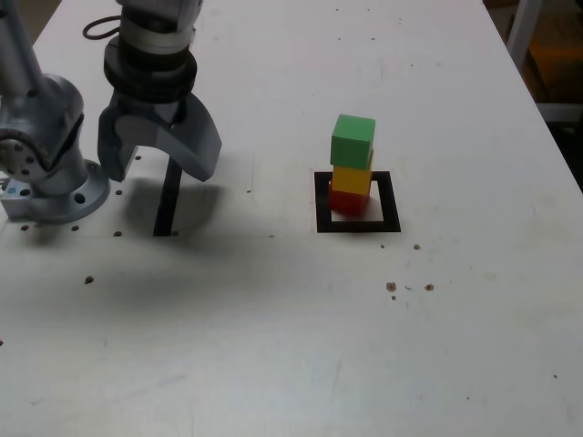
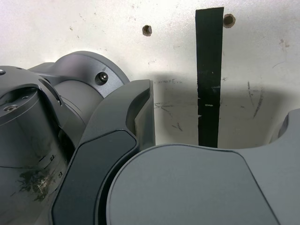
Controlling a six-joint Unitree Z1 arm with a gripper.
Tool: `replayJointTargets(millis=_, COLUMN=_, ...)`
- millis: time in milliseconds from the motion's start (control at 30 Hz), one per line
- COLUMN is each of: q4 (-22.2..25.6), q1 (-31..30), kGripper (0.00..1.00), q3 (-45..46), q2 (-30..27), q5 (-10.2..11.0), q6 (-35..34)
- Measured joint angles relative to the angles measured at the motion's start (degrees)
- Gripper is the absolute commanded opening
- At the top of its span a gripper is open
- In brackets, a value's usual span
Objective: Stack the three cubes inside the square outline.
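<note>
Three cubes stand as one tower in the exterior view: the red cube [image 1: 347, 199] at the bottom, the yellow cube [image 1: 352, 177] on it, the green cube [image 1: 352, 140] on top, slightly skewed. The tower sits inside the square outline [image 1: 357, 225] of black tape, toward its back left corner. My gripper [image 1: 159, 157] hangs far off at the exterior view's left, open and empty, above a straight black tape strip [image 1: 168, 202]. In the wrist view my gripper [image 2: 215, 122] shows spread jaws with that tape strip [image 2: 209, 75] between them; no cube appears there.
The arm's grey base [image 1: 46, 155] sits at the exterior view's far left. Small bolt holes [image 1: 392, 287] dot the white table [image 1: 273, 346]. The table's right edge [image 1: 547, 118] runs well away from the outline.
</note>
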Motion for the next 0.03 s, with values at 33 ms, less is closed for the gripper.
replayJointTargets(millis=33, q4=0.0, q1=0.0, kGripper=1.0, q3=0.0, q2=0.0, q5=0.0, q6=0.0)
